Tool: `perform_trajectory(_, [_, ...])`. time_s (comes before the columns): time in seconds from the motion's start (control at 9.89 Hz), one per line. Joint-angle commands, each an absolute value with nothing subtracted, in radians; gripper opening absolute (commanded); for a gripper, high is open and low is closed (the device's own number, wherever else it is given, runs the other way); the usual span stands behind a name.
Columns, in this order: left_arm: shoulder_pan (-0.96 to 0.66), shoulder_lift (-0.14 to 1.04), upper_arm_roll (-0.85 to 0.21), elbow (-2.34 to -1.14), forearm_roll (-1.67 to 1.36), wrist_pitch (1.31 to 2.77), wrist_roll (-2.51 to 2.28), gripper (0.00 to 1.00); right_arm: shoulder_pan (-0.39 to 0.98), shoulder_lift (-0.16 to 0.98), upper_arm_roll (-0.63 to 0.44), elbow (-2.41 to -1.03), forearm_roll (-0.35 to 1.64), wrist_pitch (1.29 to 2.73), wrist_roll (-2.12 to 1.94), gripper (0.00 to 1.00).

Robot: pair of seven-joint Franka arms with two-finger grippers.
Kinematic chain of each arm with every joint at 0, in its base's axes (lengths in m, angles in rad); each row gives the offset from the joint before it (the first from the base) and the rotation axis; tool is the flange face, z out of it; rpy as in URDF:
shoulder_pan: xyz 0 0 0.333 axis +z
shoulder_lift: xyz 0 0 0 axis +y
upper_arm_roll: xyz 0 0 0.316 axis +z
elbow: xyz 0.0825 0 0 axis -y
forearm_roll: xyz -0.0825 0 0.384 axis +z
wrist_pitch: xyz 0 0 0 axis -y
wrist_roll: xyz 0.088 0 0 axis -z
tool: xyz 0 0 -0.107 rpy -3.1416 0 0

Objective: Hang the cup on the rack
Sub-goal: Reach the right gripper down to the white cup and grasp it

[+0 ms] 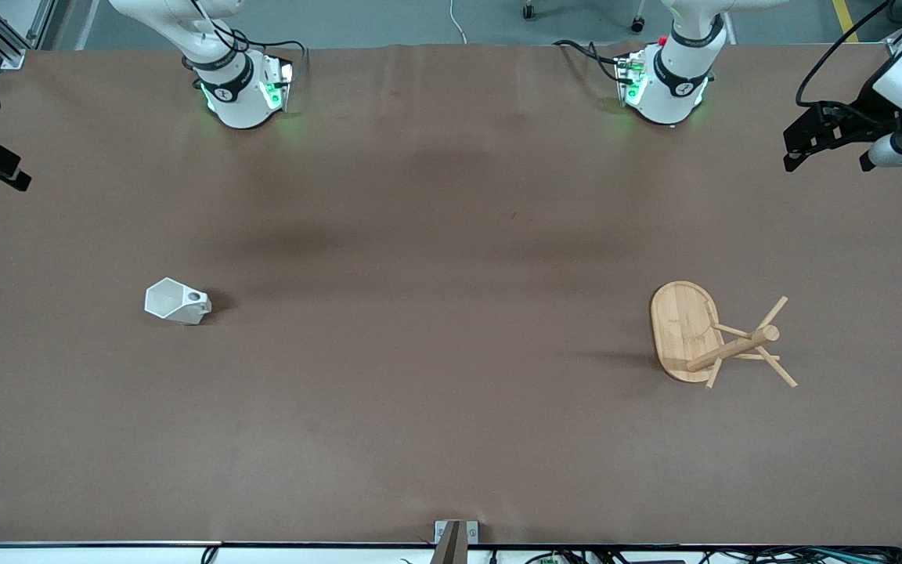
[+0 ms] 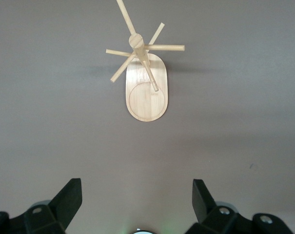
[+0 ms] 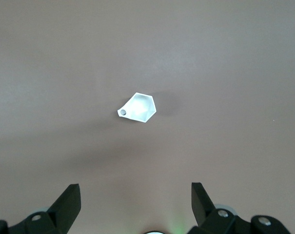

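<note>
The white faceted cup (image 1: 177, 301) lies on its side on the brown table toward the right arm's end, and the round hole of its handle faces up. My right gripper (image 3: 136, 195) hangs open and empty high over the table, well apart from the cup (image 3: 137, 108). The bamboo rack (image 1: 713, 335) stands upright on its oval base toward the left arm's end, with thin pegs spreading from its post. High over the table by the rack (image 2: 146, 83), my left gripper (image 2: 137, 195) is open and empty; it also shows as the left gripper (image 1: 827, 160) at the view's edge.
The brown table (image 1: 435, 352) spreads wide between cup and rack. Both arm bases (image 1: 239, 90) (image 1: 666, 82) stand along the table edge farthest from the front camera. A small metal bracket (image 1: 455, 536) sits at the nearest edge.
</note>
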State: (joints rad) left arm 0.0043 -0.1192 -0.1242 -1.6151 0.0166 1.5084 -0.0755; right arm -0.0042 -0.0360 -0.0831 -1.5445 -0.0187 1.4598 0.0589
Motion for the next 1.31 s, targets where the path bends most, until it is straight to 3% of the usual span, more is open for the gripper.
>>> perform_trajectory(0.0, [0.011, -0.092, -0.124, -1.615, 0.003, 1.506, -0.057, 1.00, -0.017, 0.029, -0.081, -1.658, -0.006, 1.587, -0.044, 1.00])
perform_trajectory(0.61, [0.009, -0.092, -0.124, -1.617, 0.003, 1.496, -0.055, 1.00, -0.057, 0.159, -0.095, -2.063, -0.006, 2.174, -0.254, 1.00])
perform_trajectory(0.91, [0.009, -0.092, -0.124, -1.615, 0.003, 1.496, -0.057, 1.00, -0.063, 0.254, -0.095, -2.167, -0.006, 2.428, -0.290, 1.00])
perform_trajectory(1.11, [0.008, -0.087, -0.126, -1.609, 0.005, 1.496, -0.057, 1.00, -0.057, 0.284, -0.094, -2.221, -0.006, 2.534, -0.291, 0.92])
perform_trajectory(1.21, [0.008, -0.084, -0.124, -1.603, 0.002, 1.494, -0.058, 1.00, -0.057, 0.287, -0.094, -2.232, -0.006, 2.551, -0.293, 0.79])
